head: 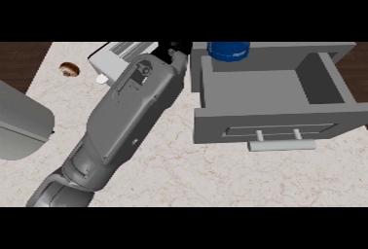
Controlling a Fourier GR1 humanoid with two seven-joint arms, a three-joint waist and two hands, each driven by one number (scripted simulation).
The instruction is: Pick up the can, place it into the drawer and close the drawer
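Observation:
The blue can [229, 51] shows at the back left corner of the open grey drawer [338, 78], cut off by the view's upper edge. Whether it rests inside or hangs above the back wall I cannot tell. One grey forearm crosses the counter from the lower left. Its black hand, my left hand [176, 49], lies just outside the drawer's left wall, a little left of the can, and is mostly hidden. The drawer's bar handle [282, 146] faces the view's lower edge. The right hand does not show.
A white appliance [115, 52] sits partly under the forearm at the back. A small brown round item [69, 68] lies left of it. A large grey rounded body [22, 121] fills the left edge. Dark wood borders the counter at both upper corners.

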